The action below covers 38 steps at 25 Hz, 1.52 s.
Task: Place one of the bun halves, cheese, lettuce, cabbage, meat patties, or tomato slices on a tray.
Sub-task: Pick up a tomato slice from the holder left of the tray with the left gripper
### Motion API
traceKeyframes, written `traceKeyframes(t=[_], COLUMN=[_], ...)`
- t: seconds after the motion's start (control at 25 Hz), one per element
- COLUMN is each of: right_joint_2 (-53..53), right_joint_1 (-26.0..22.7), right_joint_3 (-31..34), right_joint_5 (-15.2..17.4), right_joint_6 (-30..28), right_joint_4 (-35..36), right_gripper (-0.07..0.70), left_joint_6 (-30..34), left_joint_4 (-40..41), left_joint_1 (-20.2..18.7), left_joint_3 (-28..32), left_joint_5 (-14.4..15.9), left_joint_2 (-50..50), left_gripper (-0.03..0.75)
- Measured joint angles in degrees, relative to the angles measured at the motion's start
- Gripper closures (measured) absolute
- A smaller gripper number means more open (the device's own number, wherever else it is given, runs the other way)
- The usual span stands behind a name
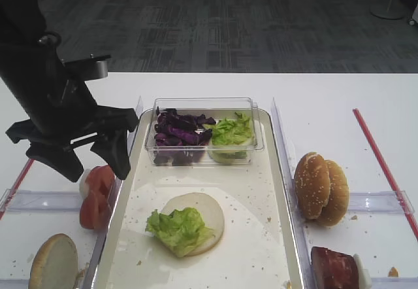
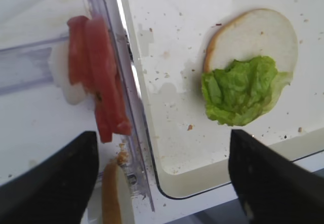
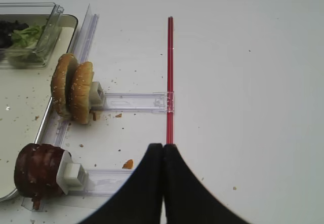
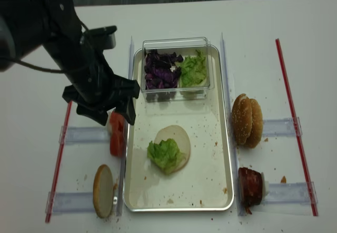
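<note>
On the tray [image 1: 255, 237] lies a flat bun half [image 1: 202, 212] with a lettuce leaf [image 1: 177, 230] on top of it. My left gripper [image 1: 98, 165] hangs open and empty over the tray's left rim, right above the tomato slices [image 1: 96, 194] standing on edge in a clear holder. In the left wrist view the tomato slices [image 2: 98, 77] sit ahead of the left finger, and the topped bun half [image 2: 258, 36] ahead of the right one. My right gripper [image 3: 163, 148] is shut on nothing over bare table, right of the meat patty [image 3: 38, 171]. No cheese shows.
A clear tub [image 1: 258, 142] at the tray's far end holds purple cabbage [image 1: 179, 129] and lettuce [image 1: 232, 131]. Two sesame bun halves [image 1: 321, 187] stand right of the tray. Another bun half [image 1: 53, 263] stands at the near left. A red strip [image 3: 170, 77] runs along the table.
</note>
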Motion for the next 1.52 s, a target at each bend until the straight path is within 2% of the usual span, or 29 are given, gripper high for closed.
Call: traceKeyframes(t=[0.24, 0.64, 1.16, 1.52], right_joint_2=[0.0, 0.0, 0.0, 0.0], right_joint_1=[0.0, 0.0, 0.0, 0.0], right_joint_3=[0.0, 0.0, 0.0, 0.0], right_joint_5=[0.0, 0.0, 0.0, 0.0], right_joint_6=[0.0, 0.0, 0.0, 0.0], right_joint_4=[0.0, 0.0, 0.0, 0.0], right_gripper=[0.595, 0.595, 0.595, 0.595], left_joint_6=[0.4, 1.2, 1.4, 1.4], left_joint_4=[-0.5, -1.2, -1.4, -0.9], left_joint_1=[0.0, 0.0, 0.0, 0.0], left_joint_3=[-0.5, -0.5, -0.5, -0.5], left_joint_5=[-2.0, -3.7, -5.4, -6.0], left_joint_2=[3.2, 5.9, 7.7, 7.7], left_gripper=[0.225, 0.283, 0.288, 0.360])
